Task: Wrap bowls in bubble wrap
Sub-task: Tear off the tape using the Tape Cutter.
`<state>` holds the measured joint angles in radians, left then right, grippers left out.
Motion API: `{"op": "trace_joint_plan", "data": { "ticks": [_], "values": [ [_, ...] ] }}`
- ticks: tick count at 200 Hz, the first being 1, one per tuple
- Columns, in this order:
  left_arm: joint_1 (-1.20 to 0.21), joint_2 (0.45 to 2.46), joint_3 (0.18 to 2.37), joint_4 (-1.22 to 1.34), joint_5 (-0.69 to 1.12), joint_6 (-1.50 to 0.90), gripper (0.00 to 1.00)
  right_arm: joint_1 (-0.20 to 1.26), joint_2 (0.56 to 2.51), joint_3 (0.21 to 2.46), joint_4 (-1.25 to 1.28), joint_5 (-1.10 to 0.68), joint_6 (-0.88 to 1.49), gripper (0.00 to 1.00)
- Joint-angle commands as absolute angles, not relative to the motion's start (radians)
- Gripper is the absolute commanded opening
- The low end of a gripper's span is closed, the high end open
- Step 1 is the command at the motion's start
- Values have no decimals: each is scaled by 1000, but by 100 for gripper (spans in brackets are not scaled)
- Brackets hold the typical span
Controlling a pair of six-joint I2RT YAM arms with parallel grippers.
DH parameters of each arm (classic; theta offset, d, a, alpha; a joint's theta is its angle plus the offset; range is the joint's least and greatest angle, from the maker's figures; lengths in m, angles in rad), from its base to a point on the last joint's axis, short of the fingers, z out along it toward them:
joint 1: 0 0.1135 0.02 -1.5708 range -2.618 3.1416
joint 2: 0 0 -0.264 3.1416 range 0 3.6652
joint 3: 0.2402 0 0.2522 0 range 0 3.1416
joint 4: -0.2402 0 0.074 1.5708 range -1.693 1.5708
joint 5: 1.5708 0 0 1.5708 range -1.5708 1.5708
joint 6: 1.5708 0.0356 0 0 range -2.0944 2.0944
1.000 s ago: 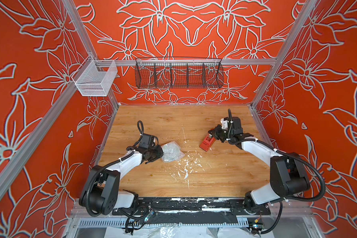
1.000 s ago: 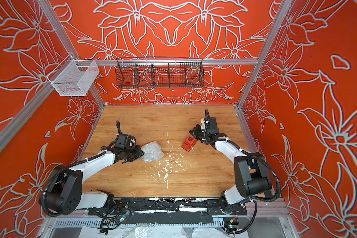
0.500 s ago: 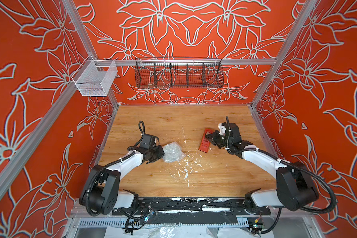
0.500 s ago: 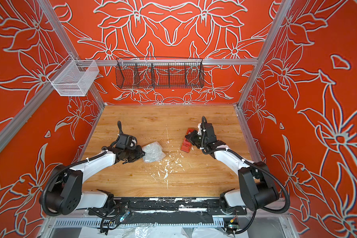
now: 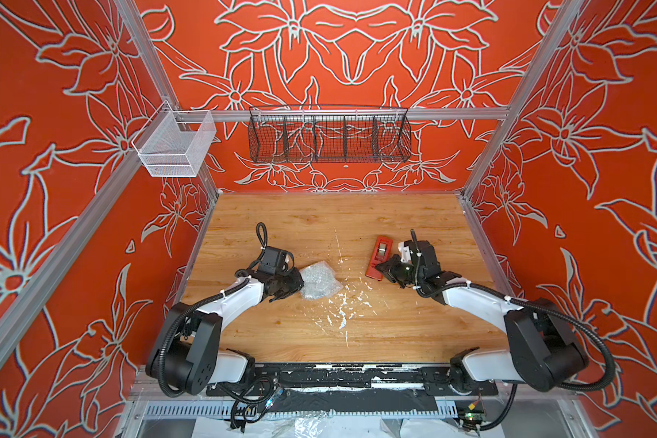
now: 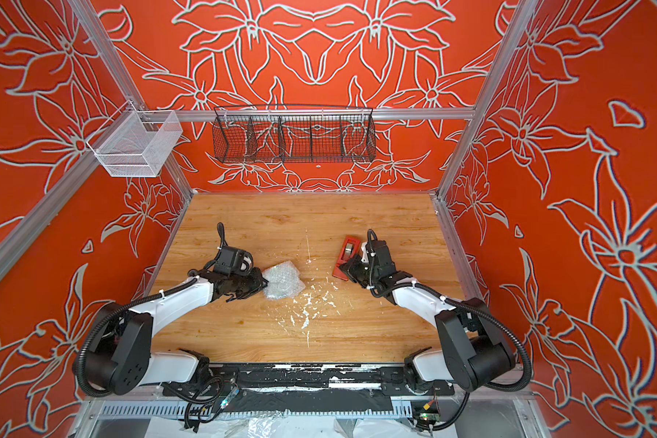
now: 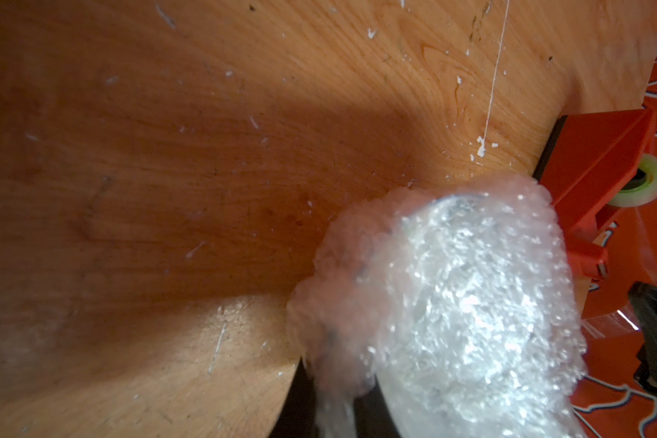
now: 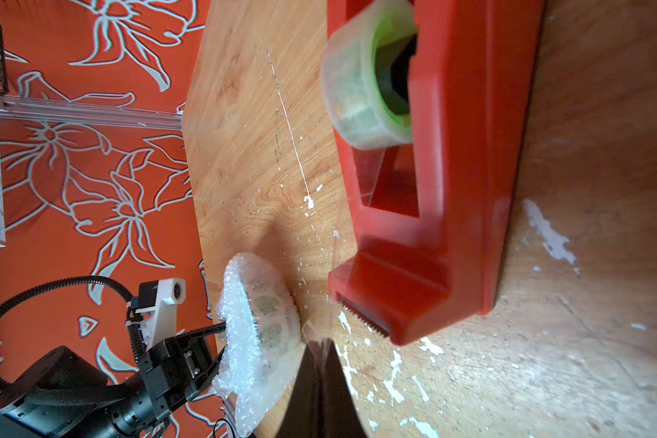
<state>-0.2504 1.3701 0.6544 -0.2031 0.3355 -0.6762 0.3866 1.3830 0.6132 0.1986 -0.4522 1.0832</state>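
Taping step: left gripper [image 5: 299,283] pinches the bubble wrap [image 5: 319,282] around the bowl [image 8: 271,314], while the right gripper [image 8: 319,350], pinching the tape [image 8: 314,328], must tear it off the dispenser [image 8: 456,189].

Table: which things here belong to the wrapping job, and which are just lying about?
Job: bubble wrap; bowl inside it; left gripper gripping the bundle; red tape dispenser, probably for sealing.
Lying about: black wire basket; white mesh bin; white flecks on the table.
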Motion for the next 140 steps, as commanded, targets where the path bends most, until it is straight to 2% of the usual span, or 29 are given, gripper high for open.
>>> {"op": "trace_joint_plan", "data": {
  "ticks": [1, 77, 140],
  "values": [
    [-264, 1394, 657, -229, 346, -687, 0, 399, 1415, 586, 260, -449, 1118, 0],
    [-268, 1384, 664, -232, 342, -689, 0, 414, 1480, 542, 281, -371, 1124, 0],
    [-269, 1359, 665, -247, 341, -687, 0, 405, 1613, 523, 378, -316, 1154, 0]
  ]
}}
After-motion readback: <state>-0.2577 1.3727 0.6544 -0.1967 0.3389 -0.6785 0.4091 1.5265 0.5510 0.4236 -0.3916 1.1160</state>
